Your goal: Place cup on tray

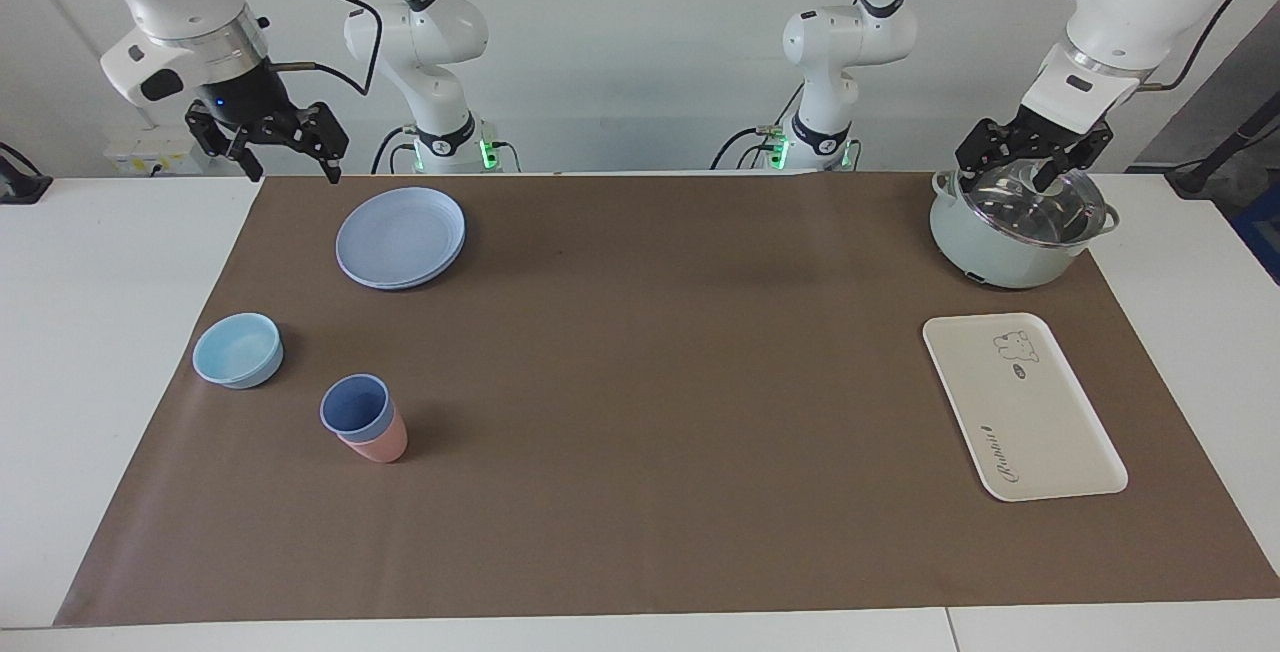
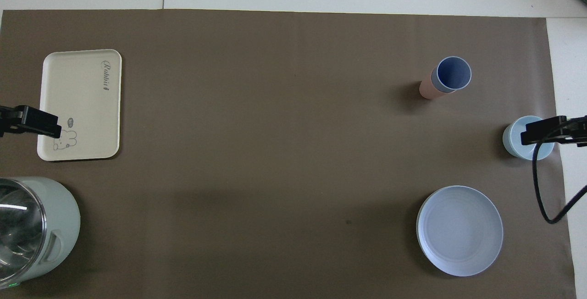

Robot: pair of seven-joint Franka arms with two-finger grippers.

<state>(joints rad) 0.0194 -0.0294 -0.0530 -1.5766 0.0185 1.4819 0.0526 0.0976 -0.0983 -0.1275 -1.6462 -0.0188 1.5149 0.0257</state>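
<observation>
The periwinkle-blue cup (image 1: pixel 355 404) (image 2: pixel 453 73) stands upright, nested inside a pink tumbler (image 1: pixel 383 446) (image 2: pixel 425 90), toward the right arm's end of the table. The cream tray (image 1: pixel 1030 422) (image 2: pixel 78 92) lies flat toward the left arm's end, with nothing on it. My right gripper (image 1: pixel 293 168) hangs open in the air above the mat's edge beside the blue plate, holding nothing. My left gripper (image 1: pixel 1008 170) hangs open over the tray, also holding nothing. Both arms wait, far from the cup.
A round blue plate (image 1: pixel 400 236) (image 2: pixel 459 230) lies nearer to the robots than the cup. A light-blue bowl (image 1: pixel 238 350) (image 2: pixel 516 139) sits beside the cup at the mat's edge. A pale green pot (image 1: pixel 1015 227) (image 2: pixel 32 230) with a glass lid stands nearer to the robots than the tray.
</observation>
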